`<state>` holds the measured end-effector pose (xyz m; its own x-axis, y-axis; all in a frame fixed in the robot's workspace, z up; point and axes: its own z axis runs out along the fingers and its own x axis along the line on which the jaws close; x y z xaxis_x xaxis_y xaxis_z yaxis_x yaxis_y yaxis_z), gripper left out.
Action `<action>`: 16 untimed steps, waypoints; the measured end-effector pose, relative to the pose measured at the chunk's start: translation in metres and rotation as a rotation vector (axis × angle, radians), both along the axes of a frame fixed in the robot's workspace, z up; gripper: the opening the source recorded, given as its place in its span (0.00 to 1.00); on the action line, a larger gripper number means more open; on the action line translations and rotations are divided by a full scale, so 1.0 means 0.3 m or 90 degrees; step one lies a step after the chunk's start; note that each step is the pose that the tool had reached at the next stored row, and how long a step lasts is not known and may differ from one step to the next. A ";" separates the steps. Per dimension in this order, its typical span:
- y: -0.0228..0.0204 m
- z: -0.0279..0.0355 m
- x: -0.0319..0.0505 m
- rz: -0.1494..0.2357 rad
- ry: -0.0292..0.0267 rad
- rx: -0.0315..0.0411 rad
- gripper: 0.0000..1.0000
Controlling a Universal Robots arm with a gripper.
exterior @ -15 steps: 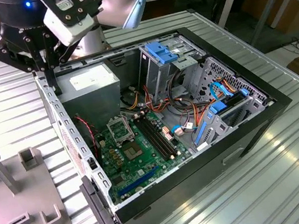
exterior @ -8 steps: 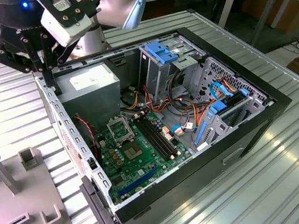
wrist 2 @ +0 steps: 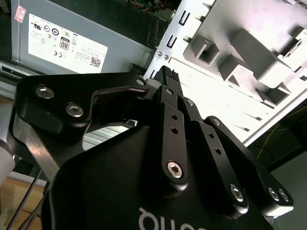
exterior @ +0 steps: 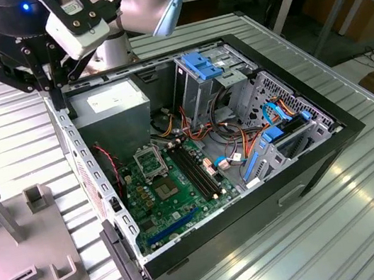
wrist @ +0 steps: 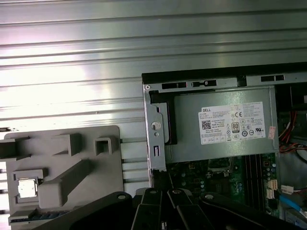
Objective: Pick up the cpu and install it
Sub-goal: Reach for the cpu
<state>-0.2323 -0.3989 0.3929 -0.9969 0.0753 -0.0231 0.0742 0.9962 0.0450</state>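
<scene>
The cpu point(wrist: 27, 188) is a small silver square lying in a recess of the grey fixture point(wrist: 62, 167), shown in the first wrist view. My gripper point(exterior: 59, 102) hangs over the far left wall of the open computer case point(exterior: 319, 154) in the exterior view, beside the power supply point(exterior: 113, 105). Its fingers are shut with nothing between them in both wrist views, and the gripper point(wrist 2: 169, 75) point(wrist: 168, 194) is well apart from the cpu. The green motherboard point(exterior: 182, 198) lies in the case floor, with the silver socket frame point(exterior: 149, 162) on it.
The grey fixture point(exterior: 17, 240) stands on the ribbed metal table point(exterior: 371, 210) at the exterior view's left, with upright posts. Inside the case are long black memory slots point(exterior: 196, 171), coloured cables point(exterior: 244, 137) and blue drive brackets point(exterior: 203, 65).
</scene>
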 end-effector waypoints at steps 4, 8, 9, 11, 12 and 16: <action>0.000 0.000 -0.007 0.000 0.0000 0.0001 0.10; 0.000 0.000 -0.018 0.000 0.0000 0.0000 0.10; 0.000 0.000 -0.020 0.000 0.0000 0.0000 0.10; 0.000 0.000 -0.023 0.000 0.0000 0.0000 0.10; 0.000 0.000 -0.025 0.000 0.0000 0.0000 0.10; 0.000 0.000 -0.032 0.000 0.0000 0.0000 0.10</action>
